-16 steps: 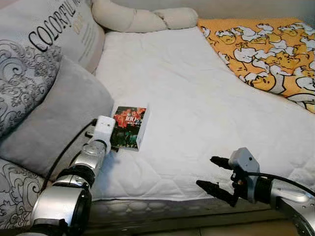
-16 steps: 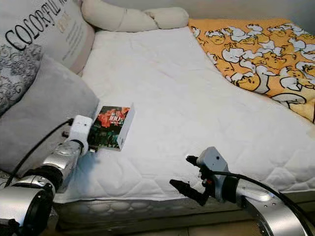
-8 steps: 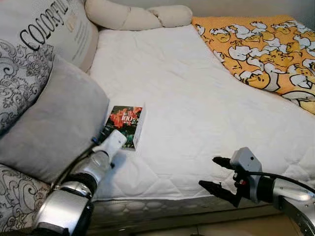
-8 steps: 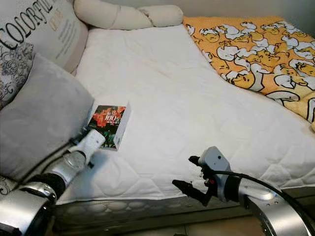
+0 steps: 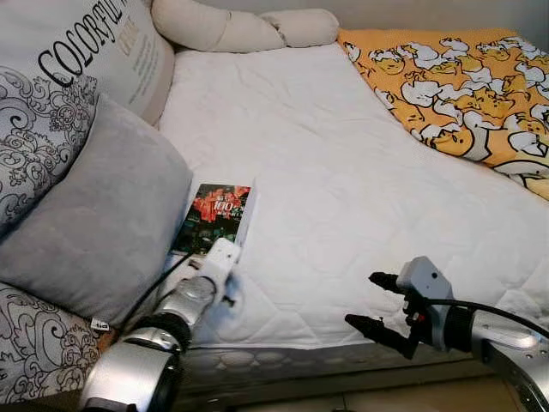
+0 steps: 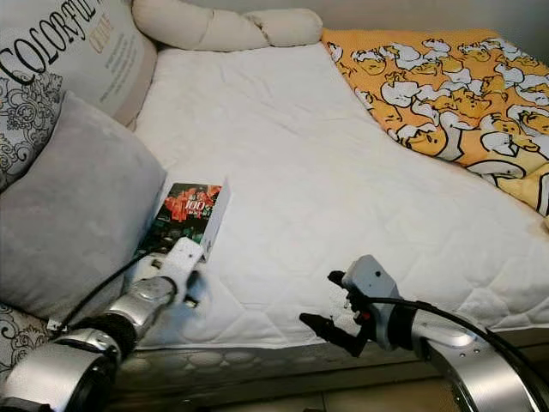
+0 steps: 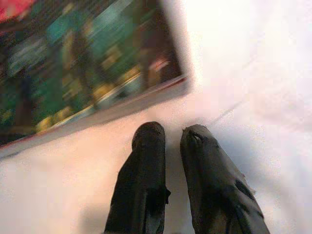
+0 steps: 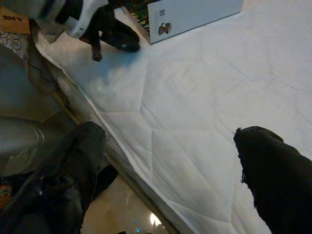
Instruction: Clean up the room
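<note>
One book (image 5: 218,215) lies just beyond the seemingly closed, empty left end effector (image 7: 168,136).

One book (image 5: 219,216), one grey cushion (image 5: 99,219), two patterned pillows (image 5: 77,69), one knotted cream pillow (image 5: 244,27), one orange blanket (image 5: 455,86), two grippers (image 5: 374,302)

White quilted mattress (image 5: 343,189) of a bed; grey pillow (image 5: 94,223) and patterned lettered cushions (image 5: 60,77) on the left; cream knotted bolster (image 5: 240,30) at the head; orange cartoon-print blanket (image 5: 463,94) on the right; glossy tan floor (image 8: 122,214) beside the bed.
</note>
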### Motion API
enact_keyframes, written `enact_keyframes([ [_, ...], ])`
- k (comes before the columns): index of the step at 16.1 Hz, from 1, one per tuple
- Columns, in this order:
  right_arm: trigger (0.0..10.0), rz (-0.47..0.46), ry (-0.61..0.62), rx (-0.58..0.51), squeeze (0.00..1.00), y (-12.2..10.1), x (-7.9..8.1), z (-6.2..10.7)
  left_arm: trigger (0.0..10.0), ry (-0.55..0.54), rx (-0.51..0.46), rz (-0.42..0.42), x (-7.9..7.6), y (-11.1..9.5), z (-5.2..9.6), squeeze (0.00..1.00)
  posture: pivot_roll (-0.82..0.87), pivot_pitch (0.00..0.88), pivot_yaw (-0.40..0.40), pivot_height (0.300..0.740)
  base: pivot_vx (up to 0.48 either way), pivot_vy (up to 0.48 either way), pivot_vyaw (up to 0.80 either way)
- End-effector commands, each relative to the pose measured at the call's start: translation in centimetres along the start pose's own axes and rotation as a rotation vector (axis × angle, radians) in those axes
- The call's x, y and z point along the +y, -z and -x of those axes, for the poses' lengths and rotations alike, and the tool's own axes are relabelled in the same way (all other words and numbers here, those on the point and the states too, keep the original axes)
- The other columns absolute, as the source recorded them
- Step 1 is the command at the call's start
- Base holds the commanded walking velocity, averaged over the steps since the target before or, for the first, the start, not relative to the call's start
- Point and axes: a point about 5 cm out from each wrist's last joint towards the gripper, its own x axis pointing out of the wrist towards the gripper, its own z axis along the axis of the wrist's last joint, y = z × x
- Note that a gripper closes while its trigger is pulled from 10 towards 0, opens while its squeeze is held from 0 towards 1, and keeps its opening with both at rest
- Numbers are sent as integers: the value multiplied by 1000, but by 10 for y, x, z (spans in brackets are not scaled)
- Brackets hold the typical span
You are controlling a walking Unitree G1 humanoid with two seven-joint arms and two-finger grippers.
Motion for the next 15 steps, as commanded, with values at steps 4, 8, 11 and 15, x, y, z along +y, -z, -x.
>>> enact_keyframes([
  [4, 10000, 6, 15, -2, 0, -2, -2, 4, 10000, 18, -84, -60, -7, -20, -2, 0, -288, 1, 16, 740, 0, 0, 0],
  [8, 10000, 16, 33, -4, 0, -2, -6, 8, 10000, 45, -152, -146, -28, -40, -4, 0, -298, 0, 20, 740, 0, 0, 0],
  [11, 10000, 13, 44, -8, 0, -1, -4, 7, 10000, 91, -221, -136, -42, -55, -4, 0, -314, 0, 38, 740, 0, 0, 0],
  [15, 10000, -1, 57, -47, 0, -3, 0, 2, 10000, 259, -345, 4, -61, -78, -1, 0, -274, 0, 50, 740, 0, 0, 0],
])
